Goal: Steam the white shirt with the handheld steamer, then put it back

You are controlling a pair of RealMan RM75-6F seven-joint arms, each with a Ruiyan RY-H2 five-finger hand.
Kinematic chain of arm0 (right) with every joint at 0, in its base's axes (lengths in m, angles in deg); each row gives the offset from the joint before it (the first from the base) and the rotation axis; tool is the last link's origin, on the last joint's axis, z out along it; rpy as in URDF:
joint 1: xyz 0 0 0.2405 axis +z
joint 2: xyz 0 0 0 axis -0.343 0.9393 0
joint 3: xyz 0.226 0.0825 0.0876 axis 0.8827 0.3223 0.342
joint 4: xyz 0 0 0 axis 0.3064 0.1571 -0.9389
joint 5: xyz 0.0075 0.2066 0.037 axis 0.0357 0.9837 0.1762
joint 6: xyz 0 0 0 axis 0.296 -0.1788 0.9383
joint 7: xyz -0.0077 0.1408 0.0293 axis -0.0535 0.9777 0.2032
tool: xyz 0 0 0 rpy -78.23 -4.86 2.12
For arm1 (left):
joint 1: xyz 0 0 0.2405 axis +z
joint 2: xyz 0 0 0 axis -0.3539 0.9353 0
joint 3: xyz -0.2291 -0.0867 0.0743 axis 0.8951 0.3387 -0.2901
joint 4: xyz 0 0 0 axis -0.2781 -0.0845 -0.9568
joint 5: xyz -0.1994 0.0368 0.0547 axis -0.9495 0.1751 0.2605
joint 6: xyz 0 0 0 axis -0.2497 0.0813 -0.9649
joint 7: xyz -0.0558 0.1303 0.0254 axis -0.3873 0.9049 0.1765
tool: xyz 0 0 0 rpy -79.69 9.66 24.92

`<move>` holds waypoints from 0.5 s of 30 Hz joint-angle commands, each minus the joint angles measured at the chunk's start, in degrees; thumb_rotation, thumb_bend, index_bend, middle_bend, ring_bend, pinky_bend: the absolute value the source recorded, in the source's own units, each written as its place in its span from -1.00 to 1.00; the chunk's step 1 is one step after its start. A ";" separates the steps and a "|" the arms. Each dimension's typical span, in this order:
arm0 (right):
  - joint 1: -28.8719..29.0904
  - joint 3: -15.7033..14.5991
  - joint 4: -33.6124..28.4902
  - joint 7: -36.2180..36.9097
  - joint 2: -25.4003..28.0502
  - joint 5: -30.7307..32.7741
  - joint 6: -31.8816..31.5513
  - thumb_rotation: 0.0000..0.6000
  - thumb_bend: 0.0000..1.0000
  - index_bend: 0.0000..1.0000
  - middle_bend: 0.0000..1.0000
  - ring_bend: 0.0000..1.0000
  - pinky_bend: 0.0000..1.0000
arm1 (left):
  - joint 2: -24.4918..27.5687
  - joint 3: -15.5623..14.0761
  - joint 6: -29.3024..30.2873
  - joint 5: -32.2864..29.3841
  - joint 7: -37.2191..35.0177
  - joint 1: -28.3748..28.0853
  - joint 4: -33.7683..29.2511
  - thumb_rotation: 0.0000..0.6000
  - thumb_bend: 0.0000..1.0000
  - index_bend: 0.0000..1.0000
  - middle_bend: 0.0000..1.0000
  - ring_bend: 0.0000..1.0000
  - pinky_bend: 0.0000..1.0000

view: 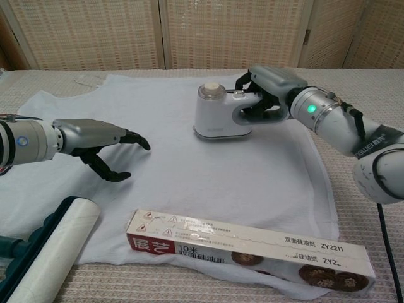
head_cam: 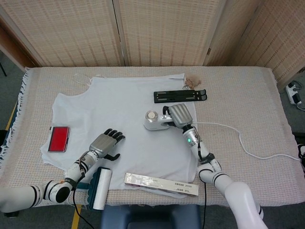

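My right hand (view: 268,85) holds the steamer (view: 218,113) | on the white shirt (view: 189,158) | my left hand (view: 101,146) open, empty, far across

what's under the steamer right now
The white shirt lies under the steamer, which the right hand holds by its handle. Whether its base touches the cloth cannot be seen.

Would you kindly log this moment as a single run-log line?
phase: steaming | right hand: grips steamer on shirt | left hand: open, over shirt, holds nothing
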 commanded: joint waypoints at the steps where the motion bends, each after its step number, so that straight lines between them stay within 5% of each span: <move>1: 0.71 0.21 3.40 -1.52 -1.60 0.84 1.84 1.00 0.72 0.56 0.61 0.46 0.84 | -0.06 -0.04 0.15 0.16 -0.05 0.11 0.01 0.22 -0.11 -0.71 -0.79 -0.96 -1.00; 15: -4.72 0.01 8.19 0.25 1.08 2.68 3.35 1.00 0.73 0.55 0.61 0.46 0.84 | 0.31 -0.02 0.28 0.78 -0.35 0.45 0.05 0.21 -0.12 -0.71 -0.79 -0.96 -1.00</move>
